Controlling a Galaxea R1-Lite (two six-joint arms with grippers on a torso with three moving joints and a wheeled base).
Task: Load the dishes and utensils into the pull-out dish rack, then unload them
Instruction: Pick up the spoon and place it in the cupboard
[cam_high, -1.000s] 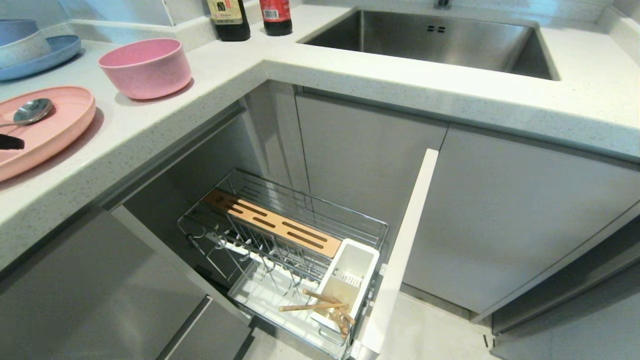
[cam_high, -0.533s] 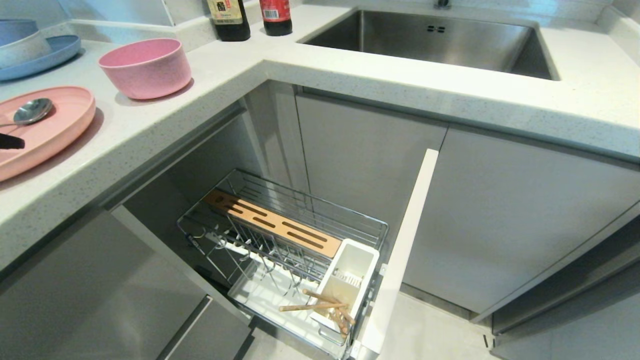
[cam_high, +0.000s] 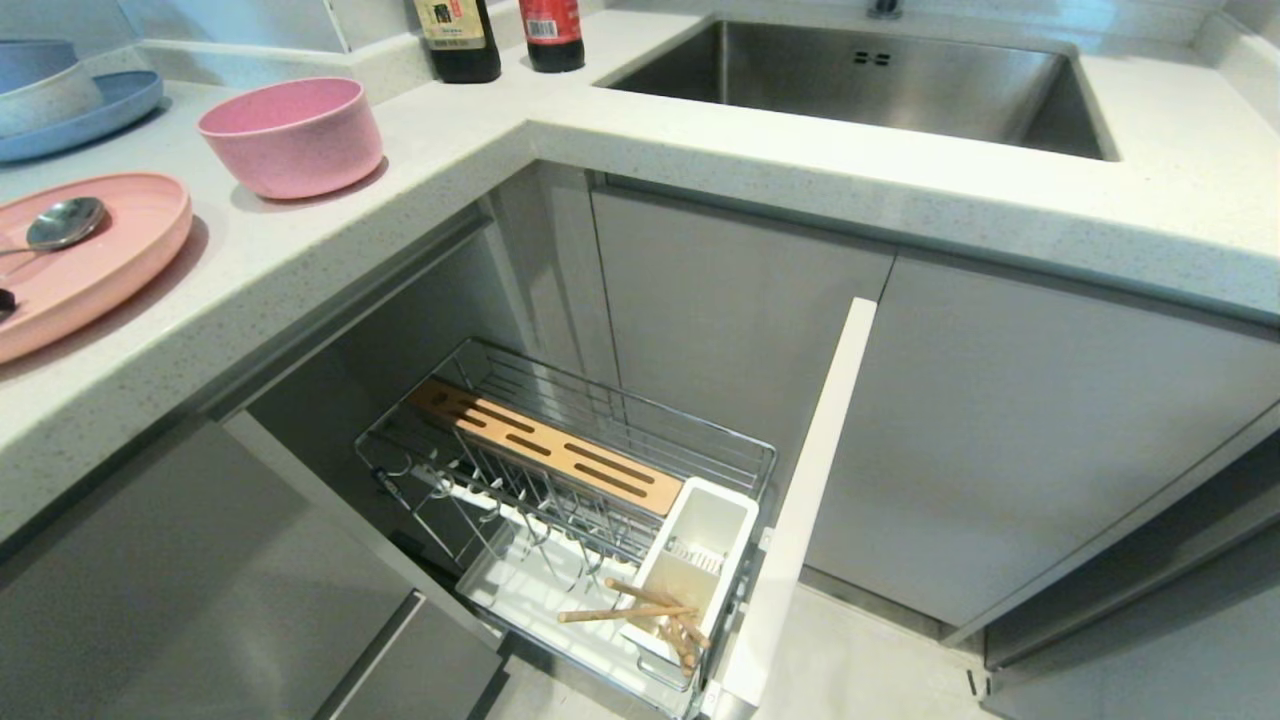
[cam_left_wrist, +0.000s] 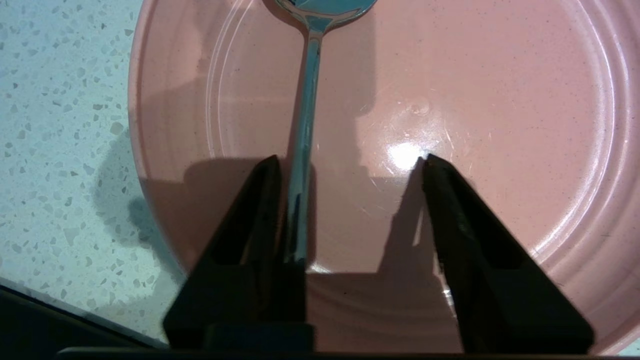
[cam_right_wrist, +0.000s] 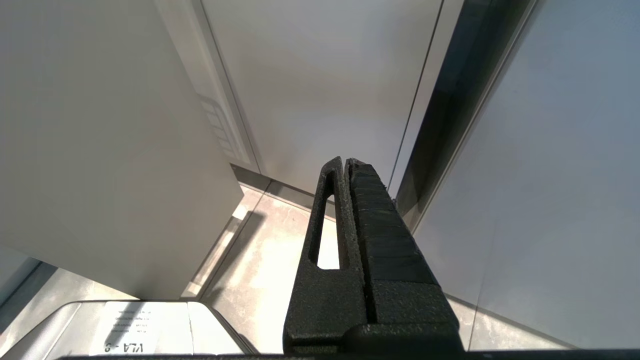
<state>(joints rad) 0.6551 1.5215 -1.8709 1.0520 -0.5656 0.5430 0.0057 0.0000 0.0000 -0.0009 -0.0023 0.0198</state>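
Spoon handle runs straight ahead between the half-spread fingers of the left gripper, hugging one finger with the other well clear, on the pink plate; the right gripper hangs pressed together, far off.

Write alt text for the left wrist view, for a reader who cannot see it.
The left gripper hangs over a pink plate, its two black fingers apart, with a metal spoon handle lying on the plate beside one finger. The plate sits on a speckled white countertop.
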